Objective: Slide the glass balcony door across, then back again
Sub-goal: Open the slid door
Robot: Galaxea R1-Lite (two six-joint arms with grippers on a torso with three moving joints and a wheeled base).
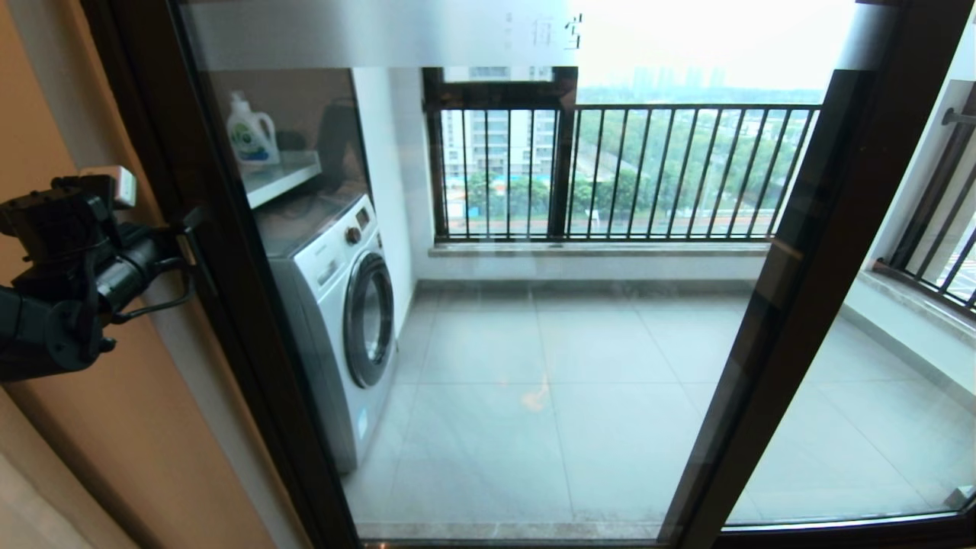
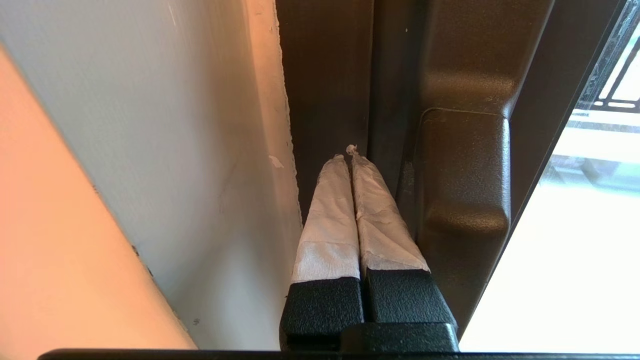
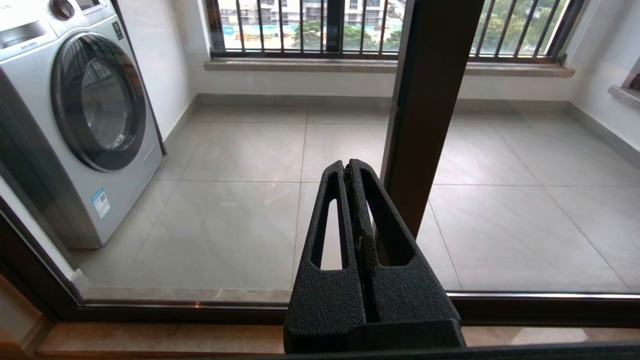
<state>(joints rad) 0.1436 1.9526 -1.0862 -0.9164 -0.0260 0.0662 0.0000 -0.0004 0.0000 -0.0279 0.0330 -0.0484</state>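
Observation:
The glass balcony door (image 1: 579,366) fills the head view, with a frosted top strip bearing Chinese characters (image 1: 557,30). Its dark left stile (image 1: 236,320) stands against the wall edge, and its right stile (image 1: 793,305) slants down on the right. My left gripper (image 1: 181,242) is at that left stile, shut with nothing between its white-wrapped fingers (image 2: 330,215). Its tips (image 2: 350,152) sit in the dark channel between the wall and the door's dark bar handle (image 2: 462,200), touching the frame. My right gripper (image 3: 348,167) is shut on nothing, low in front of the glass beside a dark stile (image 3: 430,100).
Behind the glass stand a washing machine (image 1: 343,320), a detergent bottle (image 1: 250,133) on a shelf, and black window railings (image 1: 648,168). An orange wall (image 1: 114,442) lies left of the door. An unmoving glass panel (image 1: 877,427) is on the right. The floor track (image 3: 150,305) runs along the bottom.

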